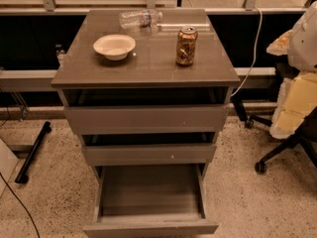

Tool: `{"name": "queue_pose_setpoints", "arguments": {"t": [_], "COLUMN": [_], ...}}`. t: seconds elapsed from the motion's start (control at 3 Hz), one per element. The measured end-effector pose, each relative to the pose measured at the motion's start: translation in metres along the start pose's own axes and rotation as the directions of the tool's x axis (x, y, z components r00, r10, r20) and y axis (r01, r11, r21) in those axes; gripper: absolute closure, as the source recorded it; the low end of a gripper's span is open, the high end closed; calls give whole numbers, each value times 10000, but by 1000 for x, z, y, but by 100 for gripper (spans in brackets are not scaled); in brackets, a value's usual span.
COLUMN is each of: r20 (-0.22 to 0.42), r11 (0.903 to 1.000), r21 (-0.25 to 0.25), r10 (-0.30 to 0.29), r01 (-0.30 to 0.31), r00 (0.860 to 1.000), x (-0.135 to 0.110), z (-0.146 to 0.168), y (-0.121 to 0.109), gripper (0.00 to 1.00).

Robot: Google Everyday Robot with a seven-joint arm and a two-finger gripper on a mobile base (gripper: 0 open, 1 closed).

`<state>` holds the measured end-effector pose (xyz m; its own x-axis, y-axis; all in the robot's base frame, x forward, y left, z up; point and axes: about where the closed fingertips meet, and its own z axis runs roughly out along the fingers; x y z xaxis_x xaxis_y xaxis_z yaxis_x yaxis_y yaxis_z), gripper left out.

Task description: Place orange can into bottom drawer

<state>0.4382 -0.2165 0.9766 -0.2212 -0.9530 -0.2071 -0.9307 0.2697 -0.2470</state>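
The orange can [186, 45] stands upright on the right side of the grey cabinet top [148, 68]. It is orange-brown with a silver top. The bottom drawer [151, 192] is pulled far out towards me, and its plain grey interior holds nothing. My open gripper shows at the far right of the camera view, well away from the can, so nothing is holding or touching the can.
A pale bowl [114, 46] sits on the left of the top. A clear plastic bottle [140, 18] lies on its side at the back. The two upper drawers [146, 118] are slightly open. An office chair [280, 152] stands at the right, behind my white and yellow arm and gripper.
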Motion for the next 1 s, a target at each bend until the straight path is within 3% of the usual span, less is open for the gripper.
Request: {"name": "queue_pose_setpoints", "arguments": {"t": [0.33,1.0], "r20": [44,1384], "r11": [10000,9964], "r21": [58,558], "r10": [36,555], "r01": [-36,-637], "r00": [10000,9888], "x": [-1,-39], "z": [-1,15], "y": [-1,-34], "gripper": [0,0]}}
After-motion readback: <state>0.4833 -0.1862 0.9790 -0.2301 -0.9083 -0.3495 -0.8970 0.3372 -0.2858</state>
